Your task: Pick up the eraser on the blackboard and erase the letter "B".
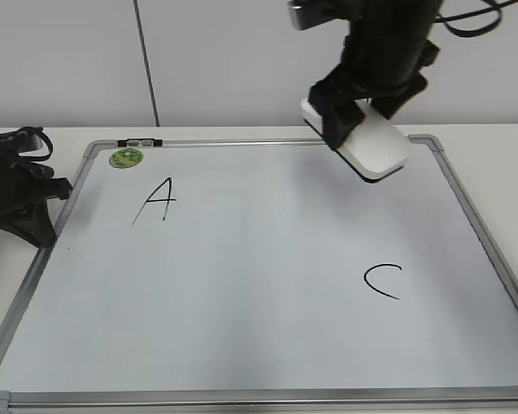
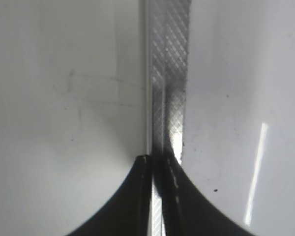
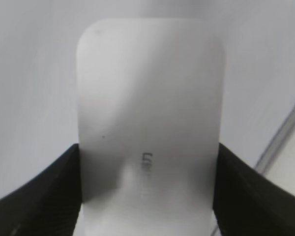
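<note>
- The right gripper [image 1: 356,121] holds the eraser [image 1: 375,145] tilted above the upper right part of the blackboard [image 1: 268,345], near the top frame edge; whether the eraser's low end touches the board I cannot tell.
- In the right wrist view the eraser [image 3: 150,113] fills the middle, its white top bearing small grey lettering, with the two dark jaws pinching its long sides.
- The left gripper [image 1: 26,203] sits at the board's left edge, low by the frame.
- In the left wrist view its jaws are pressed nearly together with only a narrow slit between them, over the silver frame strip [image 2: 168,73]; whether they nip the strip I cannot tell.
- On the board a black letter "A" [image 1: 158,200] stands at the upper left and a letter "C" [image 1: 383,281] at the lower right.
- No "B" shows between them; that stretch of board is bare white.
- A small round green magnet [image 1: 126,158] sits at the top left corner, above the "A".
- The board lies flat on a pale surface [image 1: 492,142].
</note>
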